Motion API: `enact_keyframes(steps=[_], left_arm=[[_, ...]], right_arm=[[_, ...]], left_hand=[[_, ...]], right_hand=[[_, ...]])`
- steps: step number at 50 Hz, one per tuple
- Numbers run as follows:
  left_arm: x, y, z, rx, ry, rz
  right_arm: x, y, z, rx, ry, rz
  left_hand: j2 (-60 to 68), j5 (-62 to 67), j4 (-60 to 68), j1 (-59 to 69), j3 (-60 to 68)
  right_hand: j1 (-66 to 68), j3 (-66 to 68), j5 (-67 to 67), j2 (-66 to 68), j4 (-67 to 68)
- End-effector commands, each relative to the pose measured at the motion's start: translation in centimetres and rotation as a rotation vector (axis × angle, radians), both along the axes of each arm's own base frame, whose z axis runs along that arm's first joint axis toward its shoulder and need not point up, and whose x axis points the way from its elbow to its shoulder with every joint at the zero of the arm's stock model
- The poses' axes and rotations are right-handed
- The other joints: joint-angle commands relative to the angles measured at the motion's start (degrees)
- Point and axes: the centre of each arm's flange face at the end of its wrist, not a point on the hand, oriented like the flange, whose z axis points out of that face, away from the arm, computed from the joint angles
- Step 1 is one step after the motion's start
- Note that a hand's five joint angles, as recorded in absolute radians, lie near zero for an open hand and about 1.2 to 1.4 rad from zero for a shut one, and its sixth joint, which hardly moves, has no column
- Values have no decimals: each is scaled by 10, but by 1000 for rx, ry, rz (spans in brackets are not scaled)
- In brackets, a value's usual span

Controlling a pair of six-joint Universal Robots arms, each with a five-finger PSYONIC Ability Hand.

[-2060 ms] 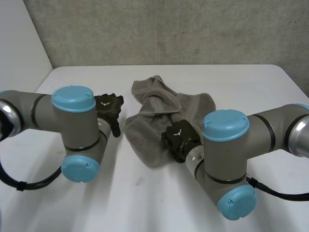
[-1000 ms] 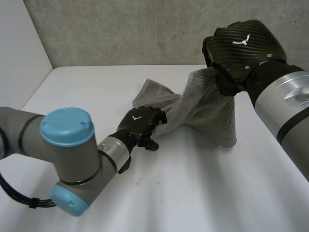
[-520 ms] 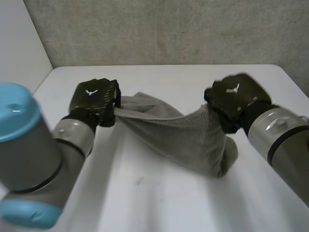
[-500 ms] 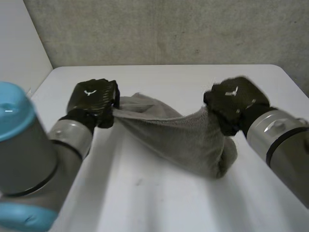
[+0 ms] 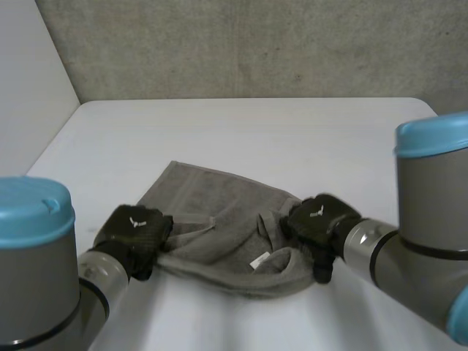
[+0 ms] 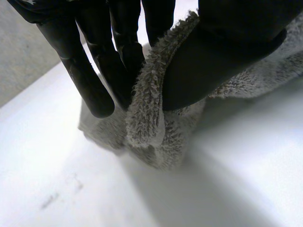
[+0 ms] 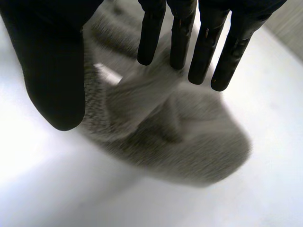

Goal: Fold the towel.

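The left hand (image 5: 135, 232) is clamped on the towel (image 5: 212, 208). In its wrist view the thick, looped edge of the cloth runs up between the thumb and the fingers (image 6: 97, 80) and is pinched there, at the near left corner. The right hand (image 5: 316, 218) sits at the near right end of the same edge. Its fingers are straight and stand apart from the thumb, with the cloth lying under them and nothing visibly gripped, so I read it as open over the towel rather than holding it.

The towel lies on the white desk (image 5: 241, 128), roughly in the middle, between the two hands. Its far part is spread fairly flat, with one far corner pointing away from the robot. The near edge is rumpled into a ridge running from one hand to the other, and a small white label (image 5: 257, 261) shows in that ridge.

This looks like grey terry cloth: soft, limp and light, and not at all fragile. It will probably sag between two holds and bunch wherever it is pushed. The rough pile should grip well in a pinch and drag on the desk rather than slide.

The best holds are likely the two corners of one edge, pinched through the hem so that the edge hangs straight. Taking it mid-edge would only gather it. The right hand would need to close on its corner before any fold is carried over.
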Motion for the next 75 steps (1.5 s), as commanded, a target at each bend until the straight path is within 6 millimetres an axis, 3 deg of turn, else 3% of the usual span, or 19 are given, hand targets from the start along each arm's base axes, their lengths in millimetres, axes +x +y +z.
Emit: enact_keyframes(steps=[1, 11, 16, 24, 33, 44, 50, 52, 54, 55, 57, 60, 68, 70, 71, 72, 73, 74, 75], left_arm=[[5, 16, -8, 16, -3, -16], [13, 28, -9, 8, 1, -19], [14, 28, -10, 5, 5, -15], [14, 26, -11, -9, 15, -9], [13, 23, -15, -11, 16, -6], [16, 17, -18, -17, 21, 14], [16, 16, -18, -16, 19, 17], [16, 14, -19, -15, 18, 21], [17, 10, -21, -12, 15, 35], [17, 10, -21, -12, 15, 35], [17, 7, -21, -11, 16, 40], [14, 1, -23, -18, 22, 42], [-6, -45, 0, -176, 104, 62], [-17, -78, 31, -285, 171, 83], [-17, -78, 31, -286, 171, 83], [-23, -93, 52, -350, 215, 92], [-23, -93, 52, -351, 216, 92], [-28, -107, 77, -423, 267, 104], [-34, -118, 105, -502, 326, 108]], right_arm=[[-2, 1, 38, -107, -87, 21], [14, 2, 43, -160, -98, 175], [36, 20, 26, -253, 49, 397], [40, 33, 0, -261, 143, 517], [46, 36, -25, -305, 215, 572], [40, 16, -63, -332, 447, 510], [39, 13, -67, -327, 477, 497], [38, 12, -67, -328, 477, 494], [39, 10, -63, -333, 462, 483], [39, 10, -63, -333, 462, 483], [38, 9, -64, -333, 465, 478], [38, 7, -64, -333, 466, 471], [51, -25, -31, -447, 370, 294], [59, -57, 5, -565, 228, 156], [59, -57, 5, -566, 227, 156], [63, -72, 30, -650, 121, 87], [65, -85, 59, -745, -6, 17], [65, -85, 59, -746, -7, 16], [65, -94, 91, -845, -151, -47]], left_hand=[[104, 111, 103, 122, 104], [104, 111, 103, 122, 104], [104, 111, 103, 122, 104], [104, 111, 103, 122, 104], [104, 111, 103, 122, 104], [104, 111, 103, 122, 104], [104, 111, 103, 122, 104], [104, 111, 103, 122, 104], [104, 111, 103, 122, 104], [104, 111, 103, 122, 104], [104, 111, 103, 122, 104], [104, 111, 103, 122, 104], [104, 111, 103, 122, 104], [104, 111, 103, 122, 104], [104, 111, 103, 122, 104], [104, 111, 103, 122, 104], [104, 111, 103, 122, 104], [104, 111, 103, 122, 104], [104, 111, 103, 122, 104]], right_hand=[[3, 25, 27, 18, 26], [-8, 13, 16, 6, 15], [-7, 15, 17, 8, 16], [-10, 12, 14, 5, 13], [-8, 13, 16, 6, 15], [7, 29, 31, 21, 30], [25, 47, 49, 40, 48], [52, 74, 76, 67, 75], [261, 283, 285, 276, 284], [262, 284, 286, 277, 285], [516, 538, 540, 531, 539], [518, 539, 542, 532, 541], [518, 539, 542, 532, 541], [518, 539, 542, 532, 541], [518, 539, 542, 532, 541], [518, 539, 542, 532, 541], [518, 539, 542, 532, 541], [518, 539, 542, 532, 541], [518, 539, 542, 532, 541]])
